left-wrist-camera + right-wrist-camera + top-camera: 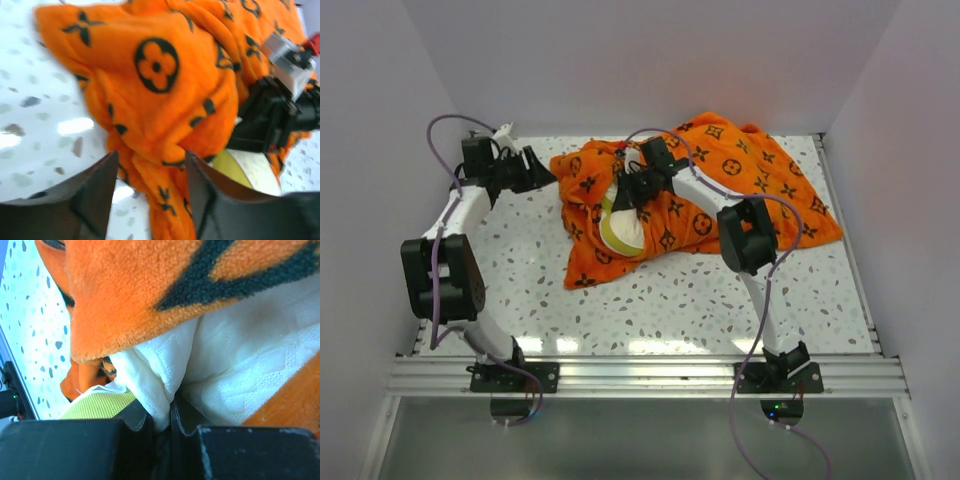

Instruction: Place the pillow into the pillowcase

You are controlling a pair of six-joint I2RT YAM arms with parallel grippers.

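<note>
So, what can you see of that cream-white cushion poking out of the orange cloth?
The cream-white, textured fabric pillow with a yellow-green edge band lies mostly wrapped in the orange, brown-patterned plush pillowcase on the speckled table; only a rounded part shows. The right gripper pinches a fold of its white fabric.

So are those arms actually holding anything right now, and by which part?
The right end effector pinches a white fabric fold of the pillow; the left end effector is open, holding nothing.
</note>
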